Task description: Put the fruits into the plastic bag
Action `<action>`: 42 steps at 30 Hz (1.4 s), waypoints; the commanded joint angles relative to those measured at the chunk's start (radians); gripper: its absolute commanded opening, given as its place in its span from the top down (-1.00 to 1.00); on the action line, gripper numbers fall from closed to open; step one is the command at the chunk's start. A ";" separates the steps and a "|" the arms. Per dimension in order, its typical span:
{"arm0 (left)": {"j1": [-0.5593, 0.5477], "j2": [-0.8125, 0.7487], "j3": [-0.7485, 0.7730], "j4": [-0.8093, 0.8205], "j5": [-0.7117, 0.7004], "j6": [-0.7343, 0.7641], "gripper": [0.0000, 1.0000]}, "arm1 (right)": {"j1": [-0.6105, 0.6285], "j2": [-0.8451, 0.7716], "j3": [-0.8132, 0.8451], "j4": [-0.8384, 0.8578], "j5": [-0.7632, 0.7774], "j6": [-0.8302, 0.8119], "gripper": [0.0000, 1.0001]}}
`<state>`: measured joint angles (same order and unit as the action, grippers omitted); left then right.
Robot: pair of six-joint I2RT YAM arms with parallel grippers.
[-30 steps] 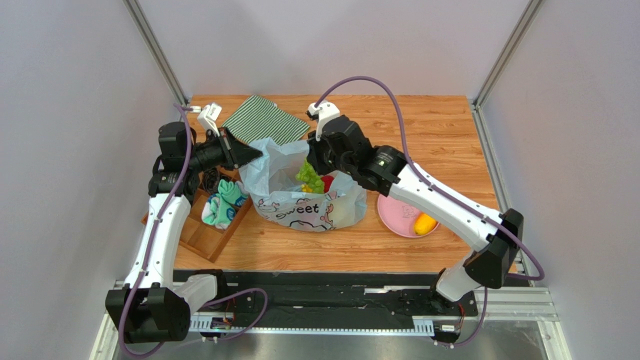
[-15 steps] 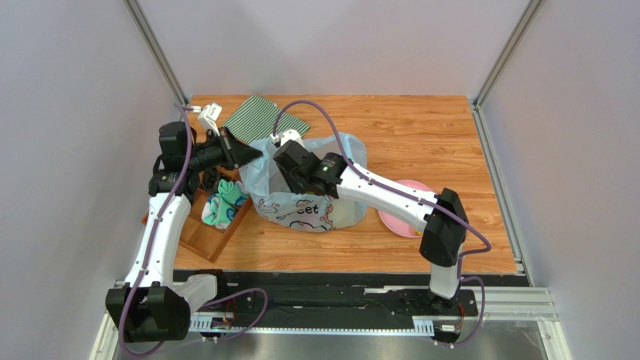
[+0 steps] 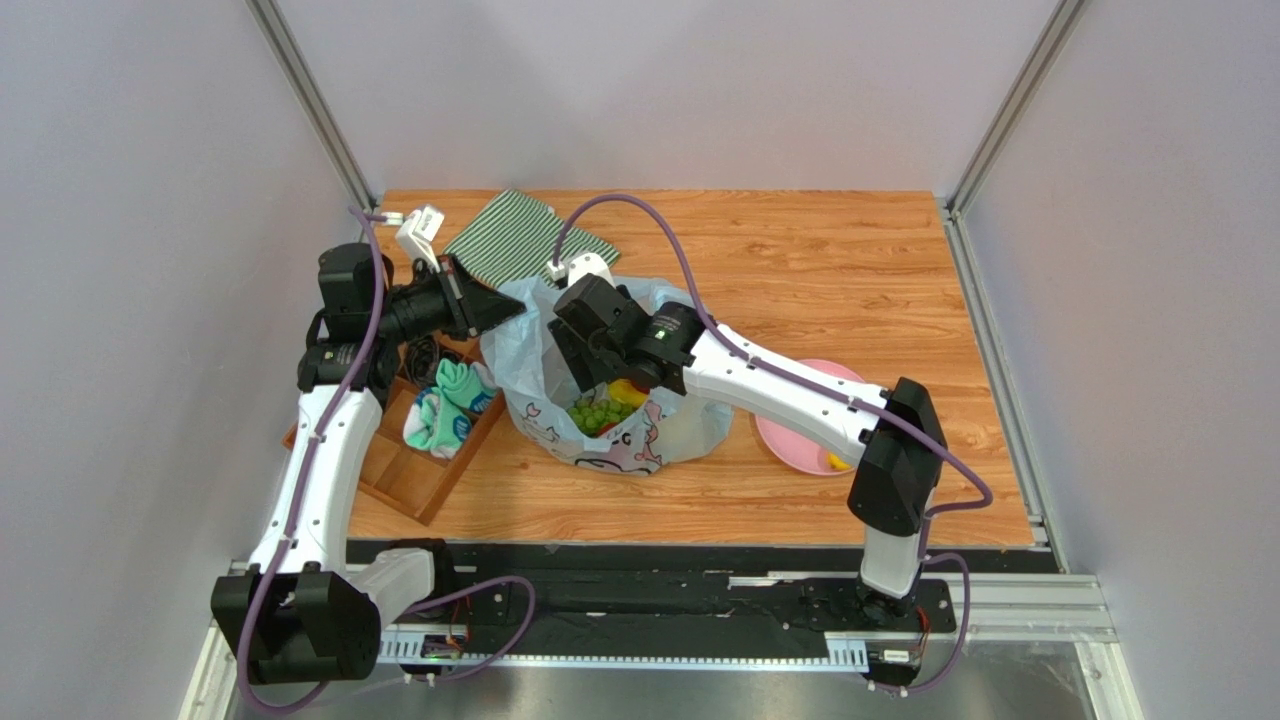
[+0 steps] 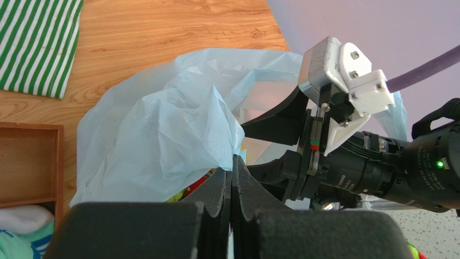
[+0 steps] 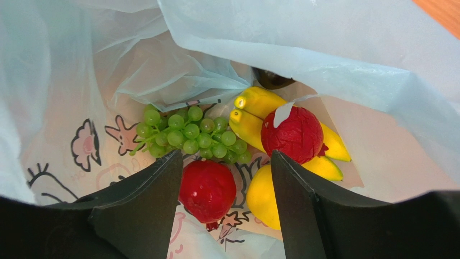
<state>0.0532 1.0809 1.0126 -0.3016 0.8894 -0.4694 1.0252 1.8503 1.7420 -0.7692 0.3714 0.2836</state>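
Observation:
The pale-blue plastic bag stands open at mid-table. My left gripper is shut on its left rim; in the left wrist view the plastic bag is pinched at the left gripper. My right gripper reaches down into the bag's mouth, open and holding nothing. Below it lie green grapes, two red pomegranates, a banana, a lemon and a dark avocado. The grapes also show from above.
A pink plate right of the bag holds a yellow-orange fruit, mostly hidden by the right arm. A green striped cloth lies behind the bag. A wooden tray with rolled socks sits at the left.
The right arm swung left and dipped into the bag with the grapes. Its jaws opened and the grapes now lie in the bag. The left gripper kept its hold.

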 commanded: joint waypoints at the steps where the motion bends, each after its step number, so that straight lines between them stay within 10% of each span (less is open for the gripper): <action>1: 0.005 -0.003 0.006 0.033 0.019 -0.002 1.00 | 0.003 -0.083 -0.015 0.093 -0.078 -0.041 -0.29; 19: 0.005 -0.003 0.006 0.033 0.017 -0.002 1.00 | 0.079 -0.457 -0.122 0.367 -0.120 -0.165 -0.13; 42: 0.005 -0.003 0.007 0.032 0.014 -0.003 1.00 | -0.510 -0.766 -0.610 0.131 0.053 0.184 -0.16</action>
<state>0.0532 1.0809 1.0126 -0.3019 0.8886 -0.4694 0.5991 1.1336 1.2163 -0.5591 0.3534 0.3794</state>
